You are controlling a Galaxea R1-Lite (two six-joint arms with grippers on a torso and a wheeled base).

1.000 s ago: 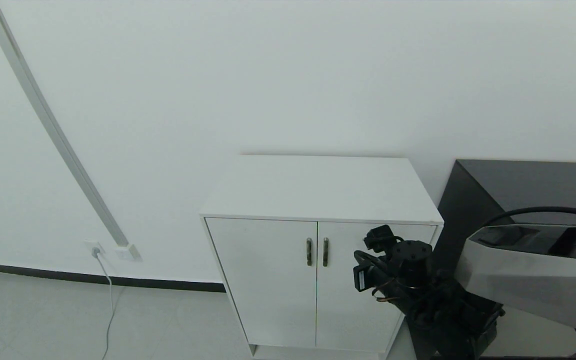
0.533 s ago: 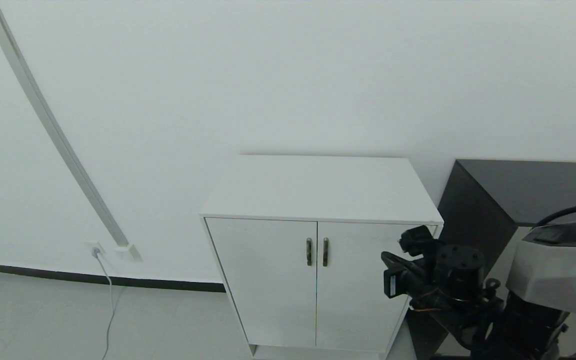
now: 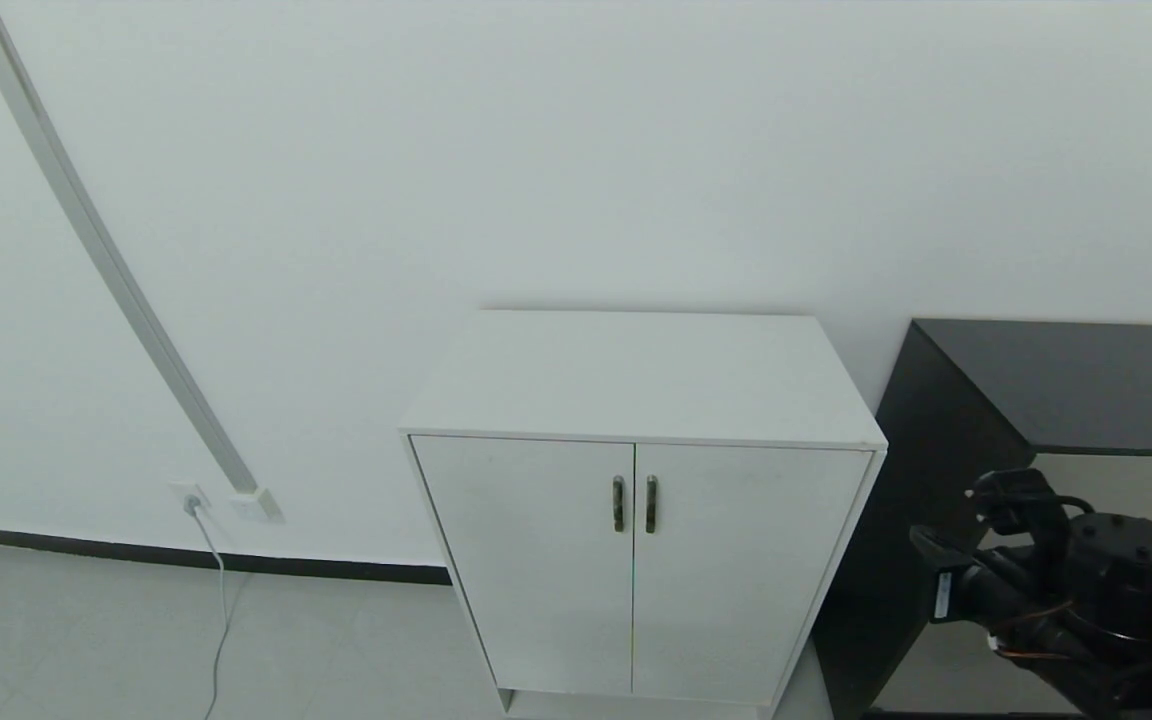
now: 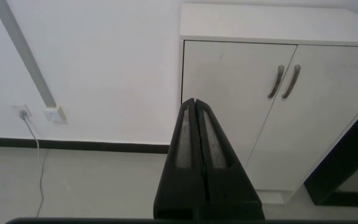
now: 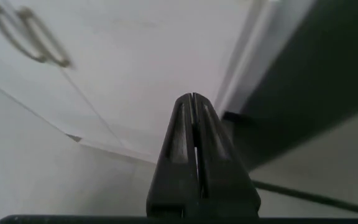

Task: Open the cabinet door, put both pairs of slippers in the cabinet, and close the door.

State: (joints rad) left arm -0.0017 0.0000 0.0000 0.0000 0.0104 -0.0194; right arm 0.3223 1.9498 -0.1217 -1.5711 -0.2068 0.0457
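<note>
The white cabinet (image 3: 636, 380) is seen against the far wall, both doors closed, handles (image 3: 634, 503) side by side at centre; the right tool (image 5: 193, 102) is held pressed together low on its right, by the black table (image 3: 1066, 380); the left tool (image 4: 194, 106) is likewise pressed together

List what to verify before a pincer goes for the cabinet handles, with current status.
1. Cabinet doors both shut and flush: ok.
2. Handles free of obstruction: ok.
3. Left pincer open for a grasp: not ok, shut.
4. Right pincer open for a grasp: not ok, shut.
5. Right pincer lined up with Handles: not ok, off to their right.
6. Slippers located: cannot tell.
</note>
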